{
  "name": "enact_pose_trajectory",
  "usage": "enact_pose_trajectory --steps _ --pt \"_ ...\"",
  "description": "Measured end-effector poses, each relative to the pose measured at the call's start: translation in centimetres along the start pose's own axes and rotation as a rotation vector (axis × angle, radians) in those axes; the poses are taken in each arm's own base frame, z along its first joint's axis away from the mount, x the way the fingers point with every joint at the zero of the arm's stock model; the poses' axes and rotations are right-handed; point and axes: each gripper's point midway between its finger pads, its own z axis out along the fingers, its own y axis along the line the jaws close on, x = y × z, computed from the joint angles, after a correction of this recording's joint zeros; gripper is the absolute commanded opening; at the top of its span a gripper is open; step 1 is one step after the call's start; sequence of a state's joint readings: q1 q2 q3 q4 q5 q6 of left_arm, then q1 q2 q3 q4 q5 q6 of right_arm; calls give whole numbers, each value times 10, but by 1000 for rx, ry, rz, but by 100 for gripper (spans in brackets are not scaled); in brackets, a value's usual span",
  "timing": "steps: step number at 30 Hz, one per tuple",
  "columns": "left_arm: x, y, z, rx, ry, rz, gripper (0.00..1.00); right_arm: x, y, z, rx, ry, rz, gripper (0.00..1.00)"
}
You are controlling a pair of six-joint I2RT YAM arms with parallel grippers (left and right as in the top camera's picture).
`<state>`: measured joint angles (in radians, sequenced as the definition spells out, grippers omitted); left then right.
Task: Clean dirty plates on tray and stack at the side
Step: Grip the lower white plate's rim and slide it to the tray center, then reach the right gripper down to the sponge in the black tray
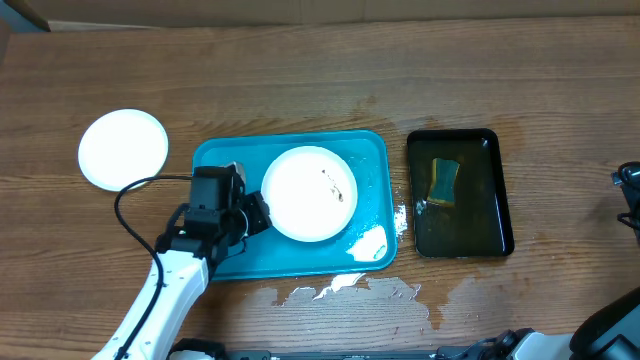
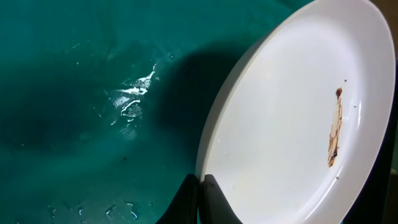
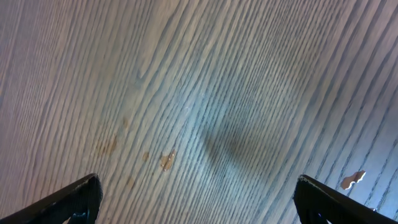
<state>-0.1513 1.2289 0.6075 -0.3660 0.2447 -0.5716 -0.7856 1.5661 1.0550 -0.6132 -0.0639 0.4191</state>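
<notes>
A white plate [image 1: 308, 193] with a dark brown smear [image 2: 334, 137] sits on the teal tray [image 1: 370, 160]. My left gripper [image 1: 255, 212] is shut on this plate's left rim, and the left wrist view shows its fingers [image 2: 200, 186] pinching the plate's edge [image 2: 280, 124], which is tilted above the wet tray floor [image 2: 74, 124]. A second, clean-looking white plate [image 1: 123, 149] lies on the table left of the tray. The yellow-green rimmed plate is not in view. My right gripper [image 3: 198, 199] is open and empty over bare wood at the far right.
A black tray [image 1: 500, 200] holding water and a yellow-green sponge [image 1: 444, 182] stands right of the teal tray. Spilled water [image 1: 345, 290] lies on the table in front of the teal tray. The right arm [image 1: 628, 195] shows at the right edge.
</notes>
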Motion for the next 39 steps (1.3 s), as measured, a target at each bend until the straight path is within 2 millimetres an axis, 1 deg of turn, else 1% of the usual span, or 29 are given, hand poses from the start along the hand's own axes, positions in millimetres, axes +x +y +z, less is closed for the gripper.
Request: enact_pose_trajectory --steps 6,11,20,24,26,27,29,30,36,39 --pt "-1 0 -1 -14 1 8 4 0 0 0 0 0 0 100" --pt "-7 -3 4 -44 51 18 6 0 0 0 0 0 0 100" --pt "-26 -16 28 -103 173 53 8 0 0 0 0 0 0 100" --pt "-27 -19 40 -109 198 70 9 0 0 0 0 0 0 100" --pt "-24 -17 45 -116 214 76 13 0 0 0 0 0 0 100" --pt "-22 -16 47 -120 221 79 18 0 0 0 1 0 0 100" --pt "-19 -13 51 -127 236 90 34 0 0 0 0 0 0 100" --pt "-18 -11 53 -131 240 98 38 0 0 0 0 0 0 100" --pt "-17 -8 52 -145 251 132 45 0 0 0 0 0 0 100" --pt "-15 -6 42 -182 296 150 47 0 0 0 0 0 0 100"
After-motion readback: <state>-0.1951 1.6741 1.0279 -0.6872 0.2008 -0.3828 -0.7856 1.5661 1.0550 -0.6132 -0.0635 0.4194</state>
